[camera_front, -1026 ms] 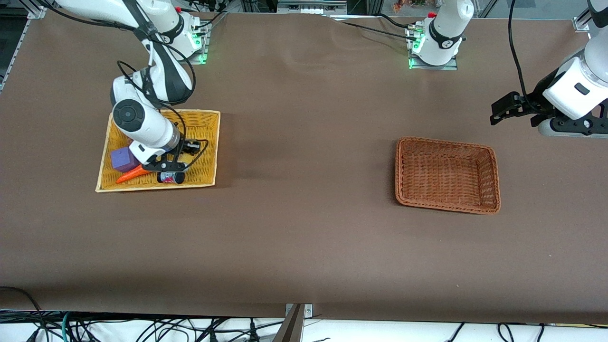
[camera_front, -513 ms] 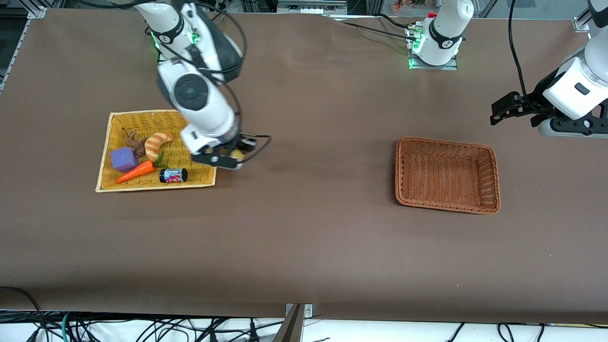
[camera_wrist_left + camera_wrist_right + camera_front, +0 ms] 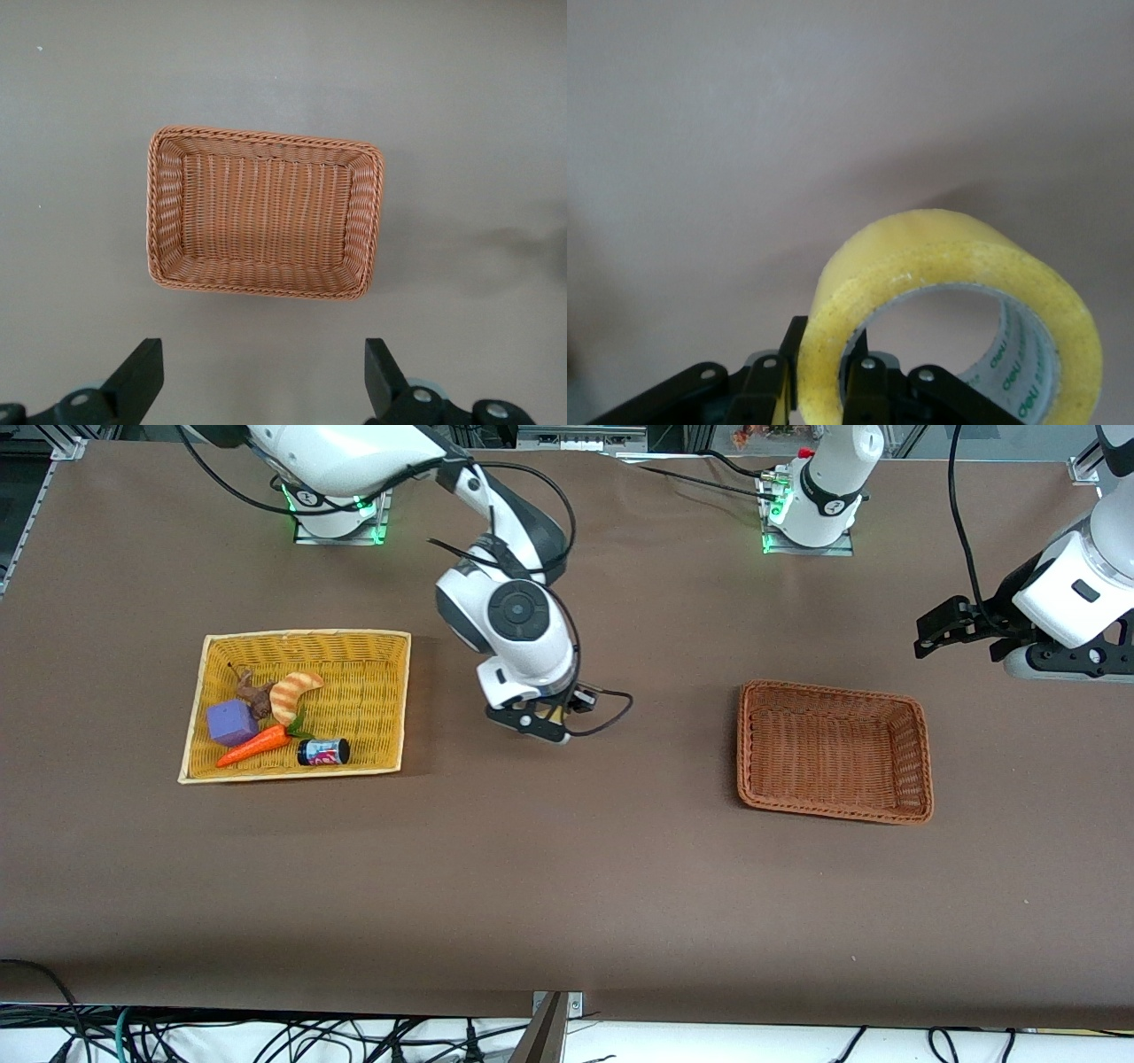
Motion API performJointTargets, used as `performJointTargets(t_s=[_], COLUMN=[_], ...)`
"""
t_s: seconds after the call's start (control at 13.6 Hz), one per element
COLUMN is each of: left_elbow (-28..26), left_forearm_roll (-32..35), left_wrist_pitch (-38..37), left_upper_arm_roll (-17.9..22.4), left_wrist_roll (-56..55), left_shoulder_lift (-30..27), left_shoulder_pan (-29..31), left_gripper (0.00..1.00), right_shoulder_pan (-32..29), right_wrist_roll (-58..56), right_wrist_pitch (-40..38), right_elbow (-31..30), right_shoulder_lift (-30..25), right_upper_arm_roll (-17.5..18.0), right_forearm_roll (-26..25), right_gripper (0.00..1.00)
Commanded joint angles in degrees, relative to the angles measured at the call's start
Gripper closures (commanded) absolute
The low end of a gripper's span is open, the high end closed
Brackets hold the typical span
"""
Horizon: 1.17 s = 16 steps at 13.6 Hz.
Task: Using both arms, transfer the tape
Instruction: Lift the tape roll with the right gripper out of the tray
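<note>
Yellowish translucent tape roll (image 3: 957,301) sat clamped in my right claw (image 3: 542,722) over the brown table (image 3: 567,868); my left claw (image 3: 941,627) waited open.

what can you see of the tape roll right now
The tape is a translucent yellowish ring with a grey inner core bearing small green print. It stands on edge in the air above bare brown table, between the two baskets. The right gripper is shut on its wall, one of the fingers inside the ring.
</note>
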Motion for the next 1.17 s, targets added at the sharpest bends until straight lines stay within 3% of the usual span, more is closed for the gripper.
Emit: performJointTargets(t_s=[0.0, 0.15, 0.66, 0.88, 1.1], left_elbow=[1.87, 1.87, 1.87, 1.87, 1.87], left_forearm_roll=[0.36, 0.36, 0.36, 0.36, 0.36], left_wrist_pitch=[-1.36, -1.36, -1.36, -1.36, -1.36], left_upper_arm_roll=[0.04, 0.04, 0.04, 0.04, 0.04], left_wrist_roll=[-0.51, -0.51, -0.51, -0.51, -0.51], left_shoulder_lift=[0.74, 0.83, 0.74, 0.74, 0.74], left_shoulder_pan=[-0.14, -0.14, -0.14, -0.14, -0.14], left_gripper=[0.00, 0.00, 0.00, 0.00, 0.00], right_shoulder_pan=[3.34, 5.55, 5.82, 5.82, 5.82], right_wrist_roll=[1.55, 1.47, 1.47, 1.47, 1.38], right_wrist_pitch=[1.22, 2.71, 2.72, 2.72, 2.81], right_elbow=[3.96, 3.96, 3.70, 3.70, 3.70], right_shoulder_lift=[4.72, 6.57, 7.81, 8.25, 8.69], right_upper_arm_roll=[-2.04, -3.98, -4.16, -4.16, -4.16], right_forearm_roll=[-0.95, -0.95, -0.78, -0.78, -0.78], right_gripper=[1.00, 1.00, 1.00, 0.82, 0.81])
